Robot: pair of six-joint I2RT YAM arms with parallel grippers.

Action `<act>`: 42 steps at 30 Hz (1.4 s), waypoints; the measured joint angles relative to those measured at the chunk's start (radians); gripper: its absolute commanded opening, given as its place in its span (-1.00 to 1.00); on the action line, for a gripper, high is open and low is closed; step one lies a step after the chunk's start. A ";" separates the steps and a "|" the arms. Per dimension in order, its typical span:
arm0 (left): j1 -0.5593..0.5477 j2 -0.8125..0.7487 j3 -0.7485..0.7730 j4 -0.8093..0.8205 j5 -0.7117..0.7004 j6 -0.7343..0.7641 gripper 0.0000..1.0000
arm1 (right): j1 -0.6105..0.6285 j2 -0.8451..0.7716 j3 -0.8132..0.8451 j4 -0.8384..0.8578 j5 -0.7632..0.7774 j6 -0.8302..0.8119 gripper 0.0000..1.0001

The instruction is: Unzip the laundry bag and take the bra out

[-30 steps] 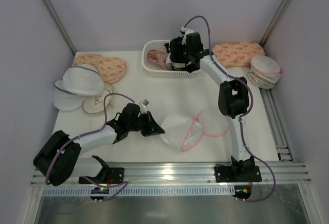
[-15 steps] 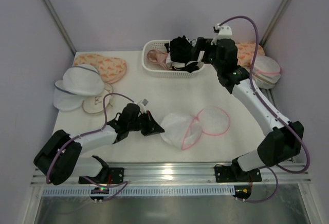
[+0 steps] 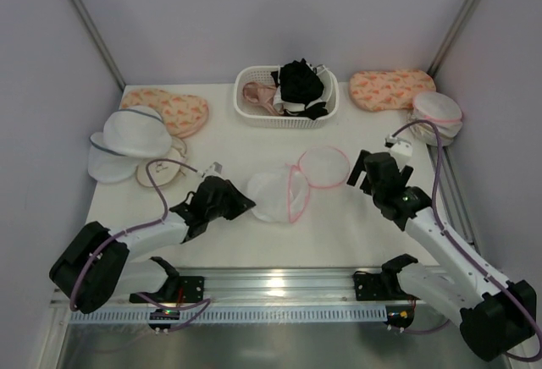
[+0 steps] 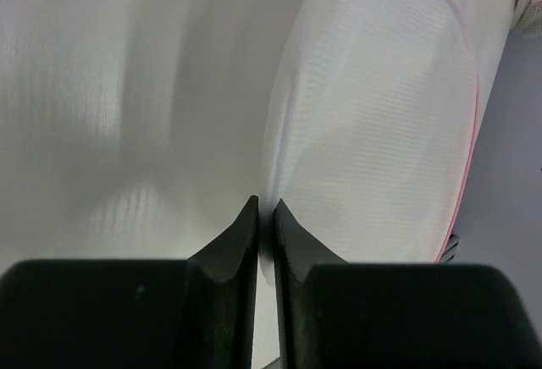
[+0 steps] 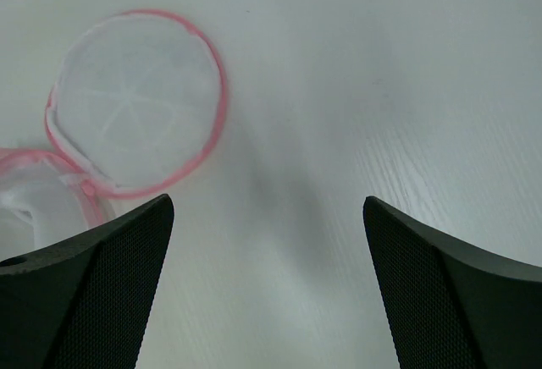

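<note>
The laundry bag [image 3: 273, 195] lies unzipped at the table's middle, its pink-rimmed lid [image 3: 323, 166] folded open to the right. My left gripper [image 3: 246, 206] is at the bag's left edge. In the left wrist view the jaws [image 4: 264, 204] are pressed together on the white mesh edge of the bag [image 4: 381, 123]. My right gripper [image 3: 357, 170] is open and empty, low over the table just right of the lid, which shows in the right wrist view [image 5: 135, 102]. A black bra [image 3: 298, 81] lies in the white basket [image 3: 254, 113] at the back.
White mesh domes with grey-blue rims [image 3: 127, 136] sit at the left. Orange patterned pads lie at the back left [image 3: 174, 108] and back right [image 3: 391, 87]. A stack of pink-rimmed bags [image 3: 436, 115] sits at the right edge beside a metal rail.
My right arm has drawn back from the basket to beside the lid, leaving the black bra in the basket. My left gripper and the bag have shifted left and slightly back.
</note>
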 measured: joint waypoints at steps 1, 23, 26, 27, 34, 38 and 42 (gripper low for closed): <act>0.000 -0.004 0.000 0.000 -0.010 -0.002 -0.80 | 0.000 -0.024 -0.026 0.005 -0.005 0.018 0.92; 0.000 0.060 0.004 -0.006 0.049 0.032 -1.00 | 0.000 0.215 -0.386 0.685 -0.280 0.248 0.80; 0.000 0.065 0.005 -0.007 0.065 0.038 -1.00 | 0.000 0.292 -0.356 0.741 -0.247 0.278 0.74; 0.000 0.065 0.005 -0.006 0.071 0.039 -1.00 | 0.000 0.320 -0.342 0.752 -0.234 0.289 0.70; 0.000 0.065 0.005 -0.006 0.100 0.041 -1.00 | -0.003 0.518 -0.270 0.854 -0.187 0.344 -0.93; 0.000 0.065 0.005 -0.007 0.103 0.049 -1.00 | -0.005 0.522 -0.280 0.869 -0.193 0.352 -0.92; 0.000 0.065 0.005 -0.006 0.110 0.054 -1.00 | 0.001 0.423 -0.340 0.848 -0.195 0.303 -0.93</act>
